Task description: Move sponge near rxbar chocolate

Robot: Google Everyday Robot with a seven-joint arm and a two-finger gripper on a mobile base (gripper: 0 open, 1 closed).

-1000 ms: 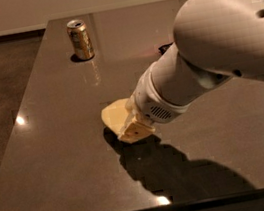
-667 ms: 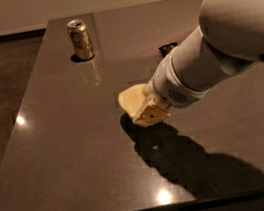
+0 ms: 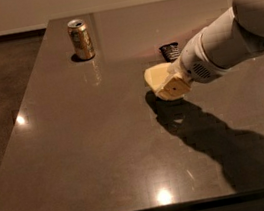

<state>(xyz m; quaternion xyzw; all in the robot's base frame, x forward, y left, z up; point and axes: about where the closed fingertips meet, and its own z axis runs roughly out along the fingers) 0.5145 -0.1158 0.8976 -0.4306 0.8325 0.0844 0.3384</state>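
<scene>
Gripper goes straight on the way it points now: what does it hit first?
The sponge, held at the tip of the gripper. Beyond that, the line runs left and down onto bare table, probably clear of the can; depth is unclear.

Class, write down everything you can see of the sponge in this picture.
The sponge is a pale yellow, soft-looking block with a rounded, curved edge and a flat top. Its right part is hidden by the gripper, which is closed on it over the middle right of the table. It looks tilted and slightly lifted, since a dark shadow lies on the table just below it. The black rxbar lies close behind it. Only the gripper visibly touches it.
</scene>
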